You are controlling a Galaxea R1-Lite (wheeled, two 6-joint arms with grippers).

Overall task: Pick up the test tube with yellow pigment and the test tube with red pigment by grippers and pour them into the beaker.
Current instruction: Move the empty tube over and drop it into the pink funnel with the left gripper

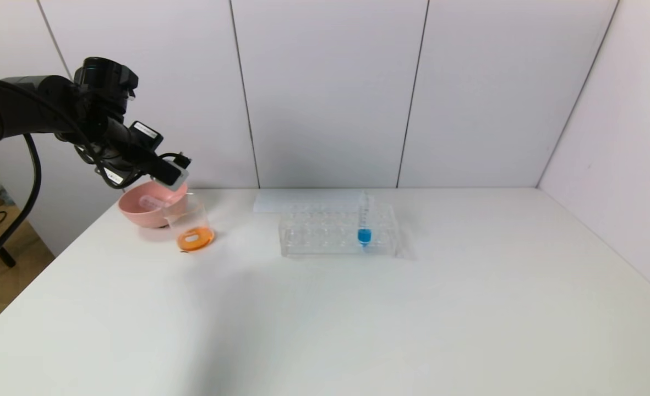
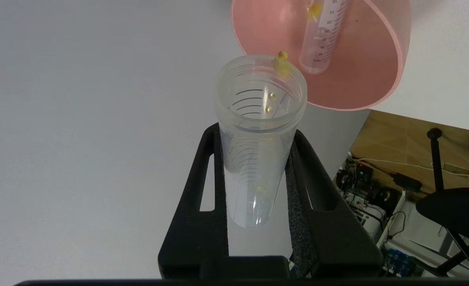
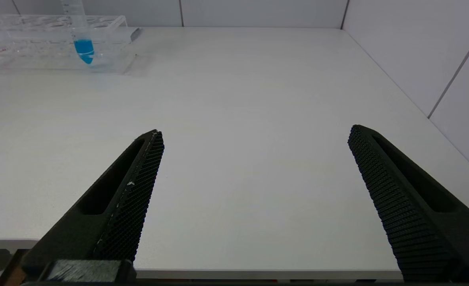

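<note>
My left tool [image 2: 258, 159] is clamped on the test tube with yellow pigment [image 2: 256, 131], both pads pressed against its clear graduated wall. The tube is nearly drained: yellow droplets cling inside near the mouth, and one sits on the rim. Its open mouth points toward the pink bowl [image 2: 377, 79], which sits at the desk's far-left corner.

Left wrist view only: a second clear graduated tube [image 2: 321, 35] lies inside the pink bowl, with a yellow smear beside it. I cannot tell whether that is the test tube with red pigment. Past the desk's left edge this view also shows floor, cables and electronics.

Head view only: my left tool [image 1: 173, 176] hangs over the bowl [image 1: 148, 212] and the beaker [image 1: 192, 225]. The beaker stands just in front of the bowl, touching or nearly so, with orange liquid in its bottom. A clear rack [image 1: 336, 231] stands mid-desk toward the far edge, holding a blue-liquid tube [image 1: 364, 220] upright.

Right wrist view: my right tool [image 3: 254, 198] is spread wide, gripping nothing, low over the near-right part of the white desk [image 3: 238, 119], well apart from the rack [image 3: 55, 39].
</note>
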